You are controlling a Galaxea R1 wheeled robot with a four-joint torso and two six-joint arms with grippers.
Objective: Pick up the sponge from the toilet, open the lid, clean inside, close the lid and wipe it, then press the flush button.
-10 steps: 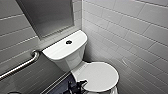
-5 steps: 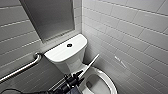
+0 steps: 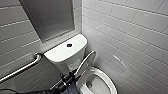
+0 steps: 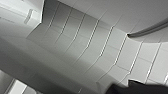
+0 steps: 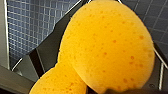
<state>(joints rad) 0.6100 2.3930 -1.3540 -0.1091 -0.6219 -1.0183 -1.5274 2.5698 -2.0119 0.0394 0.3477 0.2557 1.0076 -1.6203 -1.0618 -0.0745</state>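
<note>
The white toilet (image 3: 100, 86) stands in a tiled corner with its bowl showing. Its glossy oval lid (image 3: 86, 62) is raised and leans back toward the tank (image 3: 62, 53). The small dark flush button (image 3: 69, 45) sits in the middle of the tank cover. My left gripper (image 3: 72, 75) comes in dark from below left, open, right at the lid's lower edge beside the tank. The orange sponge (image 5: 107, 47) looms large in the right wrist view, squeezed into two lobes, with my right gripper shut on it.
A flat grey panel is on the wall above the tank. A metal grab bar (image 3: 22, 68) slants along the left wall. White tiled walls (image 3: 130, 37) close in right of the toilet. Dark tiled floor (image 5: 30, 27) lies behind the sponge.
The lid has swung up from lying flat on the bowl to leaning back by the tank, and the bowl is now uncovered. My left arm has risen with it.
</note>
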